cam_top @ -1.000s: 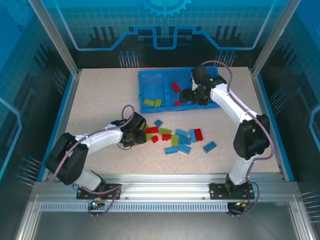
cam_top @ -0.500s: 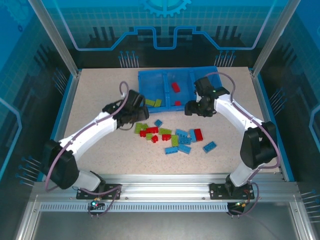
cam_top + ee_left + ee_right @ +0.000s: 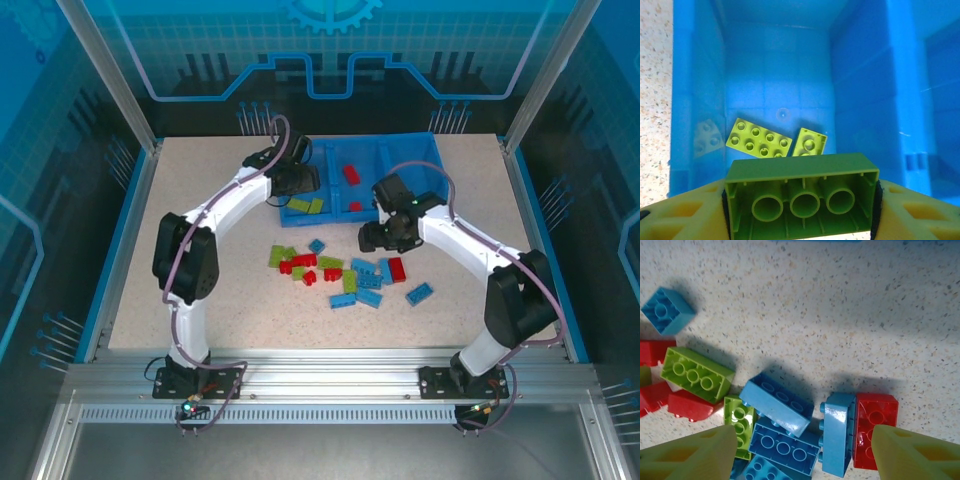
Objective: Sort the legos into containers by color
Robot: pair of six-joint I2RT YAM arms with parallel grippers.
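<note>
One lime-green brick, hollow underside showing, sits clamped in the left claw; right claw seemingly gapes wide

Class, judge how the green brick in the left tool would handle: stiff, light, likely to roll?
Probably stiff: the green brick shows no bending clamped in the left tool. Likely light: its underside is hollow, with open tubes. Unlikely to roll, given its flat faces.
</note>
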